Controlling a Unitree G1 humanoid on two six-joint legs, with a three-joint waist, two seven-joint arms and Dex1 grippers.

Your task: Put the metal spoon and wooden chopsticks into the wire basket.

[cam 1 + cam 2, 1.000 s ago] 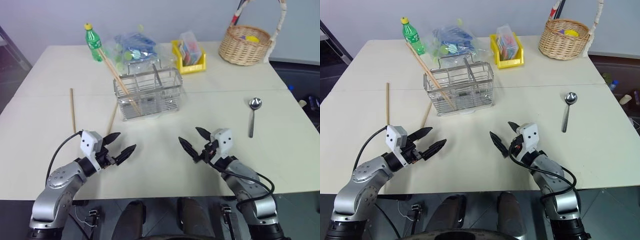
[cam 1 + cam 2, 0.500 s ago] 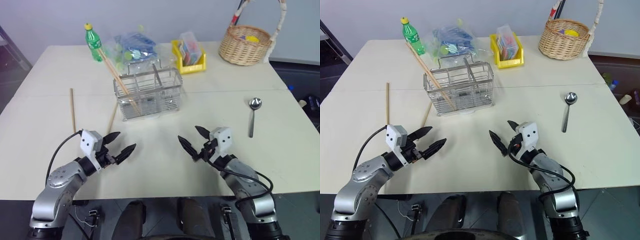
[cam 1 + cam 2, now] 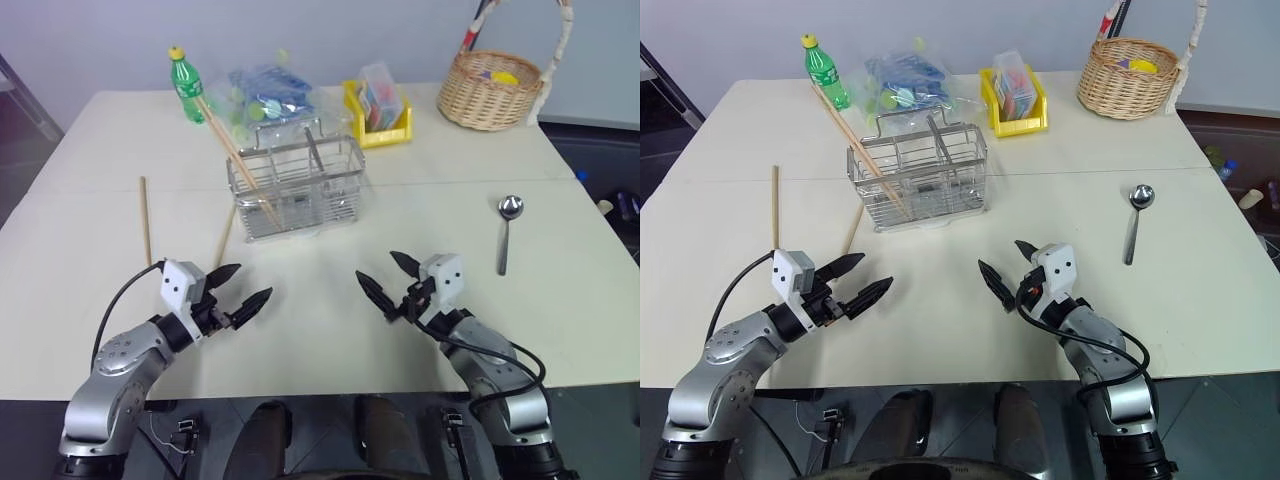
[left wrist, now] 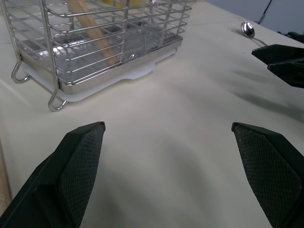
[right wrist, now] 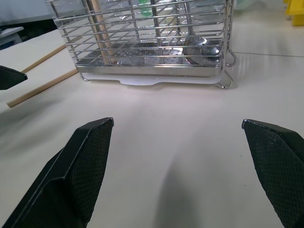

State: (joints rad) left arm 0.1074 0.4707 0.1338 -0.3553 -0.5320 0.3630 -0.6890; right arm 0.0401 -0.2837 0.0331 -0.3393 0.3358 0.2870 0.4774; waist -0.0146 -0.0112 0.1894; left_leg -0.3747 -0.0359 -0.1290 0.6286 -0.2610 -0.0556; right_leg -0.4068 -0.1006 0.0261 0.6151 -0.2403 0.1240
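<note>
- Presently, change since the previous views: none. Both arms and every item on the table [image 3: 330,330] keep their places, so the task appears stalled between steps, with no pick begun.
- Left gripper [image 3: 243,286]: black fingers spread wide apart, holding nothing, touching nothing, hovering over bare table near the front edge.
- Right gripper [image 3: 387,277]: fingers likewise wide apart, empty, hovering over bare table opposite the left one.
- Wire basket [image 3: 296,187]: rectangular silver caddy, upright, mid-table, ahead of both grippers.
- Wooden chopsticks, item one [image 3: 236,155]: already in the basket's left compartment, leaning out toward the green bottle [image 3: 184,83].
- Wooden chopsticks, item two [image 3: 146,220]: flat on the table, well left of the basket, ahead of the left gripper.
- Wooden chopsticks, item three [image 3: 224,236]: flat on the table, its far end at the basket's left front corner; whether it touches the basket cannot be told.
- Metal spoon [image 3: 507,231]: on the table to the right, bowl away from the robot, well apart from the basket and from the right gripper.
- Judgement: part done; two sticks and the spoon remain outside.
- Other stock: yellow bin [image 3: 378,113], wicker basket [image 3: 492,90], plastic bag [image 3: 268,91], all at the far side.
</note>
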